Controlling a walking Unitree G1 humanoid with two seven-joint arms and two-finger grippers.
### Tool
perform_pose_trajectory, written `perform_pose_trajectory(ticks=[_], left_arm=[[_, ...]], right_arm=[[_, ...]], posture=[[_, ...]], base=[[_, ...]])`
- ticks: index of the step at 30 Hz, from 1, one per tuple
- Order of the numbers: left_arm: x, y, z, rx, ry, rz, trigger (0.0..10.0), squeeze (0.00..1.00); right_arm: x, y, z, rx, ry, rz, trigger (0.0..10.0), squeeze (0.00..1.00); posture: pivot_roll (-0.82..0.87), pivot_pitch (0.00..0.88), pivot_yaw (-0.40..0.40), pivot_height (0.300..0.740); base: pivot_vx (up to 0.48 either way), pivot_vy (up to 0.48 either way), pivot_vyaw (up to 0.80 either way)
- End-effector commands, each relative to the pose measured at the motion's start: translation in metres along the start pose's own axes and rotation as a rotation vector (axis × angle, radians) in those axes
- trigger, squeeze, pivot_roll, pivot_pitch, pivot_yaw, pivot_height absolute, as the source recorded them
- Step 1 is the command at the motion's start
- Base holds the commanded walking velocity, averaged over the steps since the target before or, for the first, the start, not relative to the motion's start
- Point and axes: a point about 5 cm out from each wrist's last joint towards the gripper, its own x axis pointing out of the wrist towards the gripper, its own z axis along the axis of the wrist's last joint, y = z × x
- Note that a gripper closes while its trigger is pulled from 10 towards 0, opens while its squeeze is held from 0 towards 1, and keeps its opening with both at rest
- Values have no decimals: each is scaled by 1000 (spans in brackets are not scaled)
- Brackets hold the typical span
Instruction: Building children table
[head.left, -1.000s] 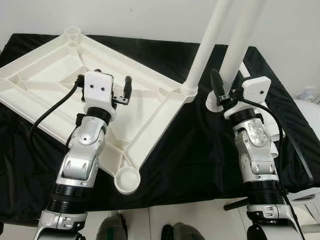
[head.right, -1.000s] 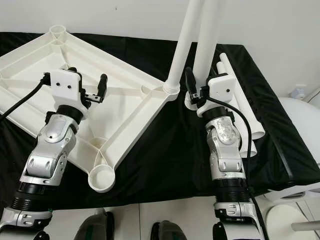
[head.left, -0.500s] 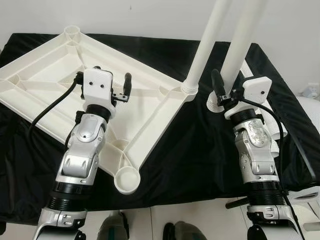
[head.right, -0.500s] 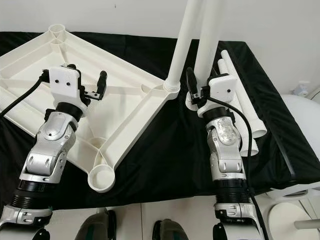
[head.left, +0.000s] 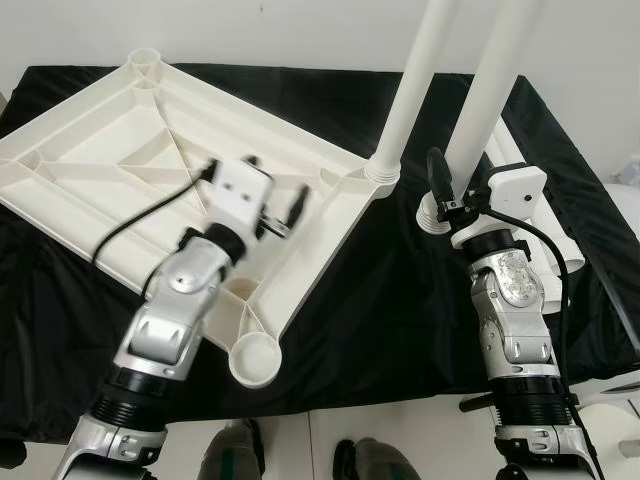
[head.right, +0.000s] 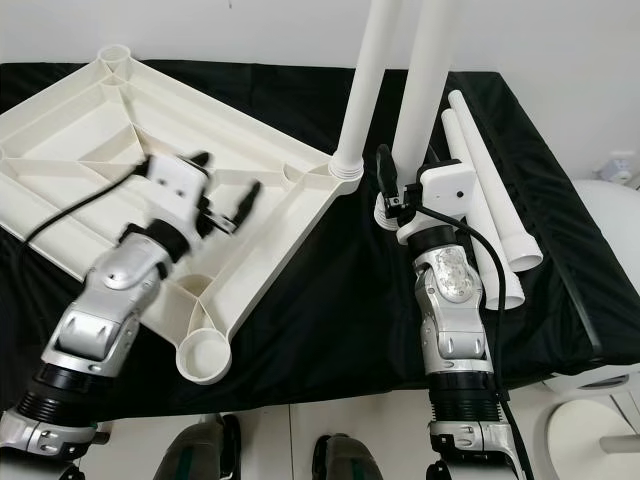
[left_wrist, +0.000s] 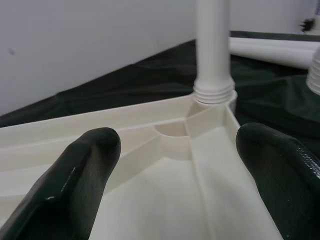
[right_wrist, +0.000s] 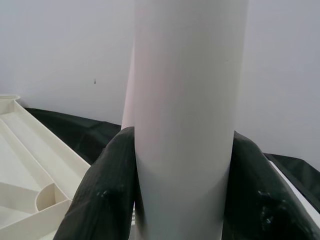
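The white table top (head.left: 110, 160) lies upside down on the black cloth, ribs up. One white leg (head.left: 410, 90) stands screwed into its right corner socket. My right gripper (head.left: 455, 188) is shut on a second leg (head.left: 495, 90), holding it upright just right of that corner, its threaded end (head.left: 433, 212) close above the cloth. In the right wrist view both fingers (right_wrist: 105, 190) press against this leg (right_wrist: 187, 100). My left gripper (head.left: 275, 185) is open and holds nothing above the ribbed underside, pointing toward the screwed-in leg (left_wrist: 212, 45).
Two more white legs (head.right: 490, 200) lie on the cloth at the right. Open corner sockets sit near the front edge (head.left: 255, 358) and at the far corner (head.left: 145, 62). A white wall stands behind; a white rounded object (head.right: 610, 230) is beyond the table's right edge.
My left arm has swung right across the table top, bringing its open gripper nearer the corner with the screwed-in leg. The right gripper and its leg have hardly moved.
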Motion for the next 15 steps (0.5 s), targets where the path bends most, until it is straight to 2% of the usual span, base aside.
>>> perform_pose_trajectory(ticks=[1, 7, 8, 9, 10, 11, 13, 15], left_arm=[[0, -7, -5, 8, 38, -64, 10000, 0], [-2, -18, -9, 16, 76, -164, 10000, 0], [-6, -25, -14, 14, 119, -243, 10000, 0], [-6, -25, -14, 14, 119, -243, 10000, 0], [-11, -31, -18, -1, 160, -310, 10000, 0], [-11, -31, -18, -1, 160, -310, 10000, 0], [-18, -37, -24, -31, 233, -393, 10000, 0], [-20, -39, -26, -41, 257, -420, 10000, 0]], right_arm=[[2, -3, 5, -5, -20, -8, 10000, 0], [2, -5, 7, -14, -25, -13, 10000, 0], [2, -8, 8, -23, -28, -20, 10000, 0], [2, -8, 8, -23, -28, -20, 10000, 0], [1, -10, 9, -31, -29, -25, 10000, 0], [1, -10, 9, -31, -29, -25, 10000, 0], [1, -13, 11, -43, -31, -32, 10000, 0], [2, -14, 11, -46, -31, -31, 10000, 0]], posture=[[53, 125, -15, 740], [46, 120, -11, 740], [38, 118, -12, 740], [38, 118, -12, 740], [36, 117, -11, 740], [36, 117, -11, 740], [39, 119, -14, 740], [42, 117, -15, 740]], base=[[0, 0, 0], [0, 0, 0], [0, 0, 0], [0, 0, 0], [0, 0, 0], [0, 0, 0], [0, 0, 0], [0, 0, 0]])
